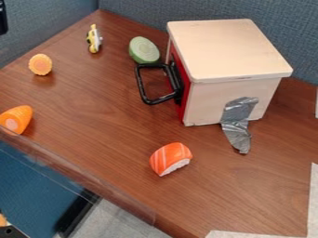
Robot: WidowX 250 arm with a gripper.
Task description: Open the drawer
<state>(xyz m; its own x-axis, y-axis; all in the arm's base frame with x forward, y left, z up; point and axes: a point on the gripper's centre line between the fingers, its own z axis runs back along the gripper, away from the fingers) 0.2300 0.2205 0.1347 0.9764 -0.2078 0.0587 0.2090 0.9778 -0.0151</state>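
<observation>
A small black part of my gripper (3, 18) shows at the upper left edge, far from the drawer and not touching it. The drawer belongs to a pale wooden box (227, 46) at the upper right. Its red front (176, 60) faces left and looks flush with the box, so the drawer appears closed. A black loop handle (142, 87) sticks out from that front to the left.
Beside the handle lies a green round piece (144, 50). A yellow-and-white toy (94, 39), an orange disc (40, 64) and an orange piece (16, 118) are farther left. Salmon sushi (170, 158) sits below the box. Grey tape (237, 122) hangs from the box's side.
</observation>
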